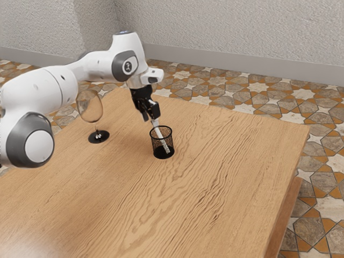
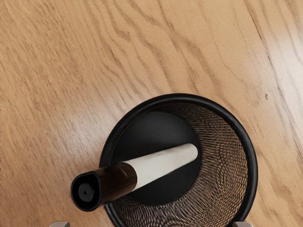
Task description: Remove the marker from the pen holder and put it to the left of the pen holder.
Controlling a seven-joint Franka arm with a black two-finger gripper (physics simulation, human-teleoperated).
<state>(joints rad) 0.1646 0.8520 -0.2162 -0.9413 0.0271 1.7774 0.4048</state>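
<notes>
The black gripper (image 1: 151, 116) hangs just above the pen holder (image 1: 162, 145), its fingers open and apart. The white marker (image 1: 163, 141) leans inside the black mesh cup, its upper end sticking out over the rim close under the gripper. Seen from the hand, the gripper (image 2: 151, 224) has one fingertip at each side of the lower edge. The marker (image 2: 161, 165) slants across the pen holder (image 2: 253, 165), its dark capped end past the rim and its white end down inside. Neither finger visibly touches it.
A wine glass (image 1: 91, 107) on a dark round base stands toward the exterior view's left, between the arm's base side and the cup. The wooden table (image 1: 215, 177) has its far edge behind the gripper and a side edge at the exterior view's right.
</notes>
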